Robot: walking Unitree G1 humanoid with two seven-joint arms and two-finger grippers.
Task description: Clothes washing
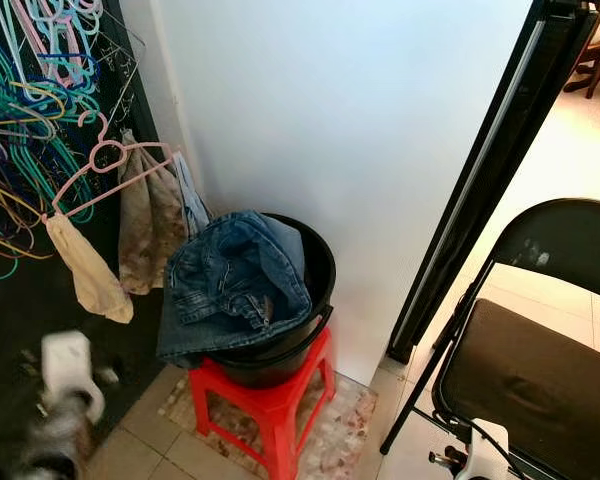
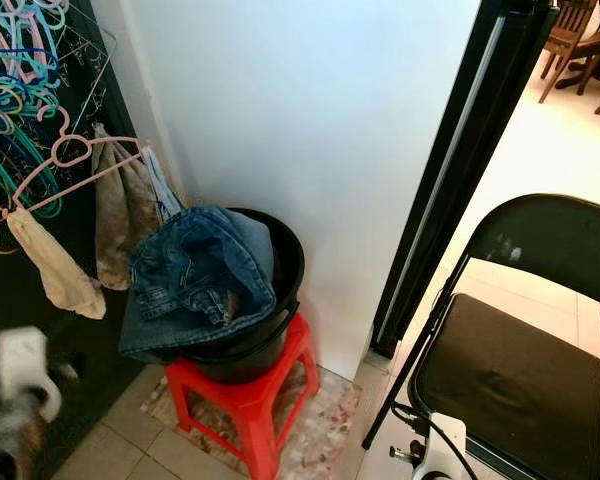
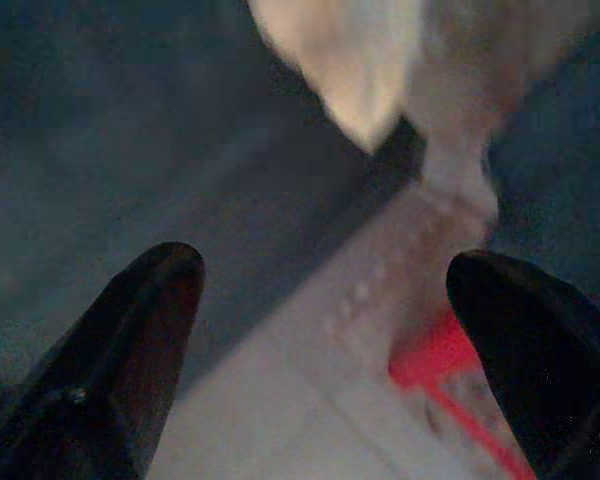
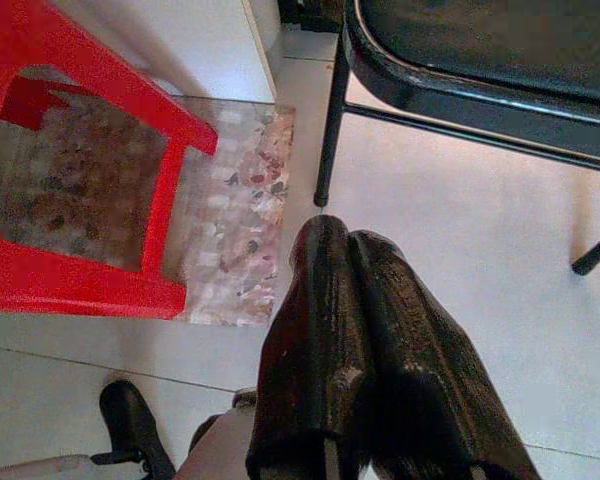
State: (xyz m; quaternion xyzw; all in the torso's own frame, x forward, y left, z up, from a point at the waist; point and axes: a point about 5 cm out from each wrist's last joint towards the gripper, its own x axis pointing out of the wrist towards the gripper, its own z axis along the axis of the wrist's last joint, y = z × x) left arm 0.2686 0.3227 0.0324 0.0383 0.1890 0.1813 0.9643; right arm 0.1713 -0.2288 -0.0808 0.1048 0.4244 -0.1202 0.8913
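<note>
A pair of blue jeans (image 1: 235, 280) lies heaped over the near rim of a black bucket (image 1: 323, 262). The bucket stands on a red plastic stool (image 1: 270, 395) against the white wall. My left arm (image 1: 65, 400) is blurred at the lower left, beside the stool and below the jeans. In its wrist view the left gripper (image 3: 325, 330) is open with nothing between the fingers, and a cream cloth (image 3: 350, 70) and a corner of the stool (image 3: 445, 360) lie beyond it. My right gripper (image 4: 340, 235) is shut and empty, low over the floor tiles between the stool (image 4: 90, 130) and a chair leg (image 4: 327, 150).
Several coloured hangers (image 1: 20, 100) hang on a dark rack at the left, with a pink hanger (image 1: 105, 165) and stained cloths (image 1: 145, 225) below. A black folding chair (image 1: 540, 370) stands at the right beside a black door frame (image 1: 490, 170). A speckled mat (image 1: 330, 430) lies under the stool.
</note>
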